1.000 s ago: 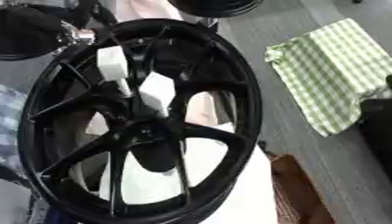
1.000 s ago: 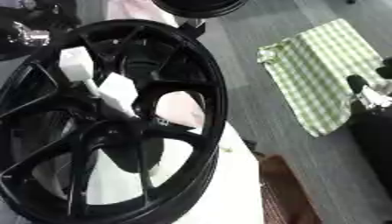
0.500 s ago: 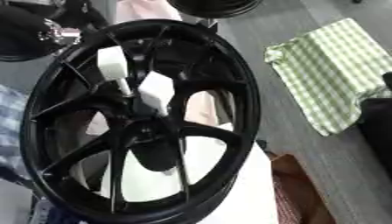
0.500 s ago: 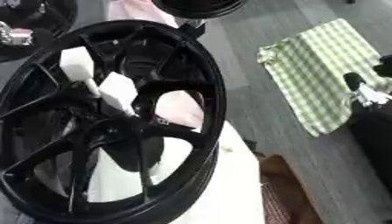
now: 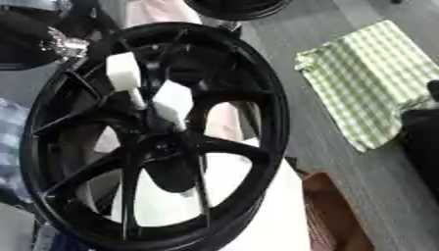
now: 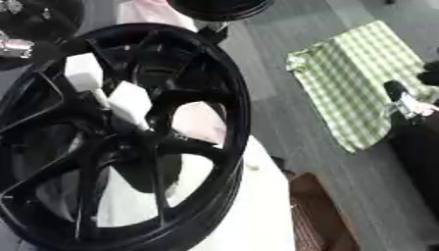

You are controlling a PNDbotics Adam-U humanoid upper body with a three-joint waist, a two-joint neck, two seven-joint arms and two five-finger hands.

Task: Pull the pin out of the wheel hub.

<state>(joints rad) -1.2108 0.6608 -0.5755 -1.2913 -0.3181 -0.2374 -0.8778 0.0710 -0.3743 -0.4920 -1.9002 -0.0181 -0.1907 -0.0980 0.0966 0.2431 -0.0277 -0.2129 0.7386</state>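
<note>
A green checked cloth (image 5: 369,83) is lying on the grey floor (image 5: 283,44) beside the big black wheel (image 5: 154,132). Two white blocks (image 5: 174,100) are sticking up near its hub (image 5: 163,142). A dark hand (image 6: 403,100) is showing at the right edge; I cannot tell how its fingers are sitting.

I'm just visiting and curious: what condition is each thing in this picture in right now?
Wheel: black, tilted, filling most of the view.
White blocks: two, sitting at the wheel's hub on thin stems.
Checked cloth: lying spread out, rumpled at its edges.
Robot hands: a dark one is showing at the right edge, beside the cloth.
</note>
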